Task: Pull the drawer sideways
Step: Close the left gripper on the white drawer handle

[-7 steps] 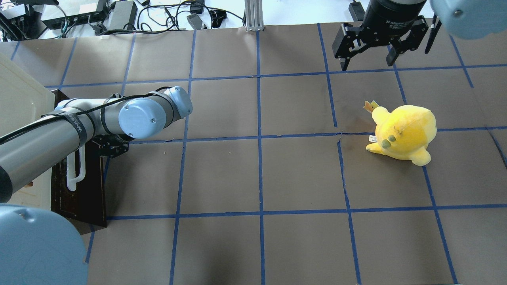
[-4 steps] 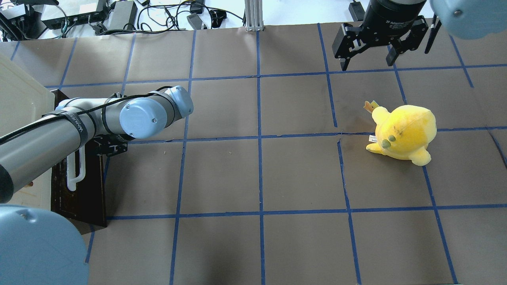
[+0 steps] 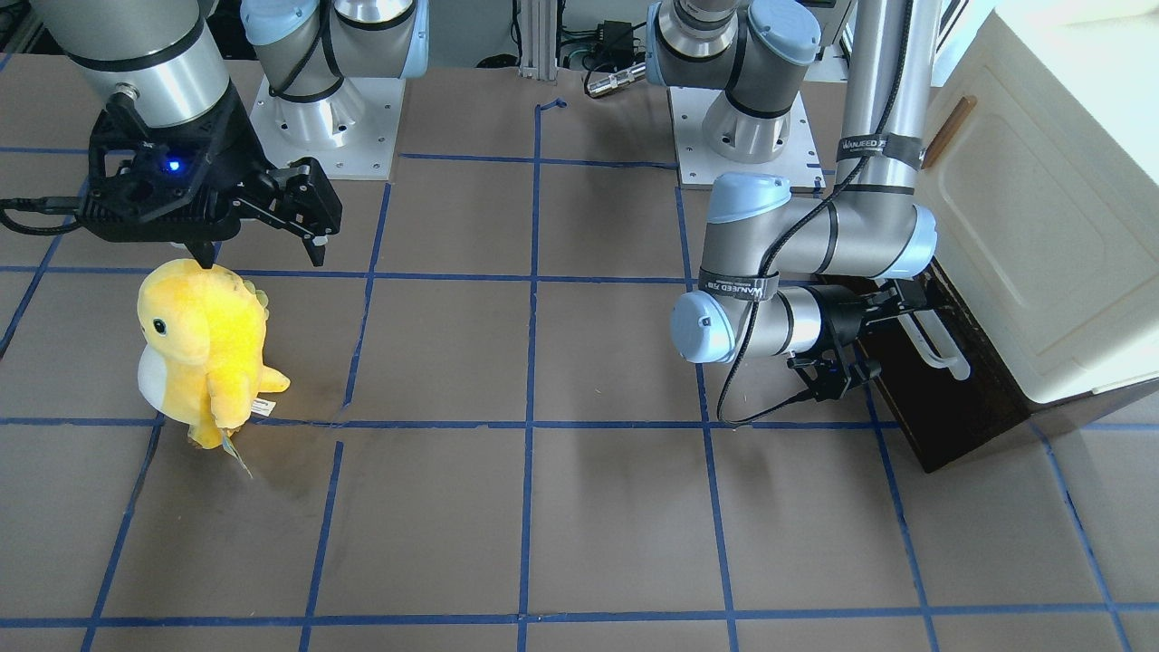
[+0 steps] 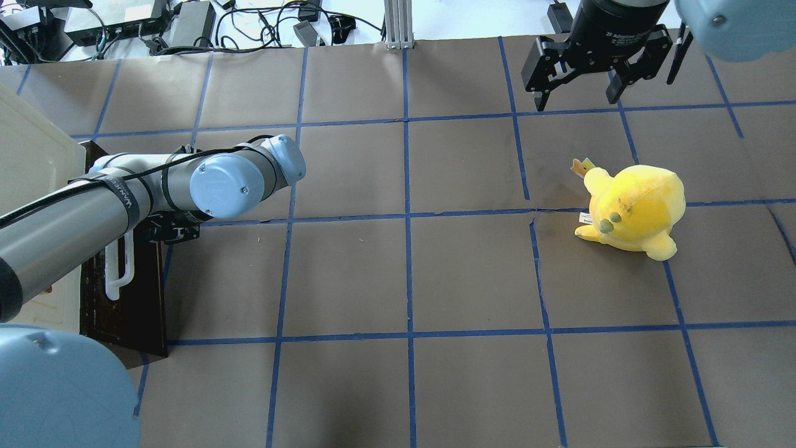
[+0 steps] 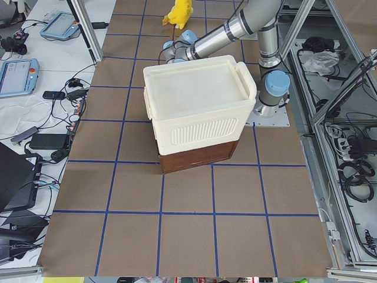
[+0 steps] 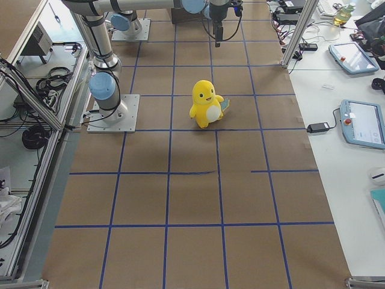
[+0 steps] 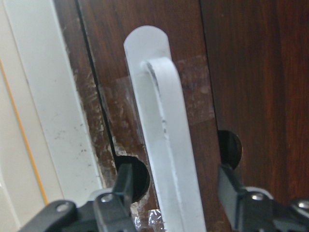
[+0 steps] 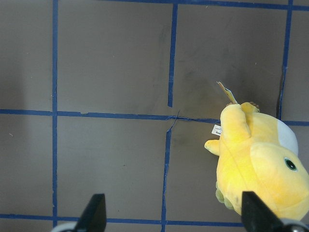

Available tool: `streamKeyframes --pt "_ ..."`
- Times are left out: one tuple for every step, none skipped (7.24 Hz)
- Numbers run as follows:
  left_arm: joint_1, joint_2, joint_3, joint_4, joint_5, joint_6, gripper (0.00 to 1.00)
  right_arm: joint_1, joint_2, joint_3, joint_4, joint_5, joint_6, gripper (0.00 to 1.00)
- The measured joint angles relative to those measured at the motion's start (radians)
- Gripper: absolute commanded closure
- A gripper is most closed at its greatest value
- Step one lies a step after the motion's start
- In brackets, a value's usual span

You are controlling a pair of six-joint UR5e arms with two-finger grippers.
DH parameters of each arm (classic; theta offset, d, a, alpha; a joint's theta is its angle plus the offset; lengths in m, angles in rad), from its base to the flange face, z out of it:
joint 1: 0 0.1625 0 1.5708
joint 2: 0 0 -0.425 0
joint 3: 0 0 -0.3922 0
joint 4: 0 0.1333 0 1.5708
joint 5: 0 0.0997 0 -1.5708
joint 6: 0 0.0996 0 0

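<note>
The drawer's dark brown wooden front (image 4: 140,298) lies at the table's left edge under a cream cabinet; it also shows in the front view (image 3: 951,407). Its long white bar handle (image 7: 164,145) runs along the front (image 4: 118,274). My left gripper (image 7: 176,193) is open, with one finger on each side of the handle and a gap to both. In the overhead view my own arm mostly hides it. My right gripper (image 4: 576,99) is open and empty, high over the far right of the table.
The cream cabinet (image 3: 1059,208) with a small brown door handle stands over the drawer. A yellow plush toy (image 4: 634,208) stands on the right half, just below the right gripper (image 3: 263,258). Cables and boxes lie beyond the far edge.
My left arm's elbow has shifted slightly to the right. The drawer front and handle have not visibly moved. The right arm is still.
</note>
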State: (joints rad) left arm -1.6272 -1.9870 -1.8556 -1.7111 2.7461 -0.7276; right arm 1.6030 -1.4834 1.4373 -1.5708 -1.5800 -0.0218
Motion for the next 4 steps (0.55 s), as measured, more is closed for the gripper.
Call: streamKeyframes --pt "0.0 0.0 0.0 0.002 -0.001 0.001 0.41 0.0 0.0 0.0 0.0 0.0 0.0 0.0" --pt "0.0 -0.001 0.001 0.004 -0.001 0.002 0.41 0.0 0.0 0.0 0.0 0.0 -0.001 0.0" --pt "0.0 -0.002 0.002 0.004 -0.002 0.002 0.42 0.0 0.0 0.0 0.0 0.0 -0.001 0.0" --pt "0.0 -0.002 0.002 0.003 -0.002 0.002 0.47 0.0 0.0 0.0 0.0 0.0 0.0 0.0"
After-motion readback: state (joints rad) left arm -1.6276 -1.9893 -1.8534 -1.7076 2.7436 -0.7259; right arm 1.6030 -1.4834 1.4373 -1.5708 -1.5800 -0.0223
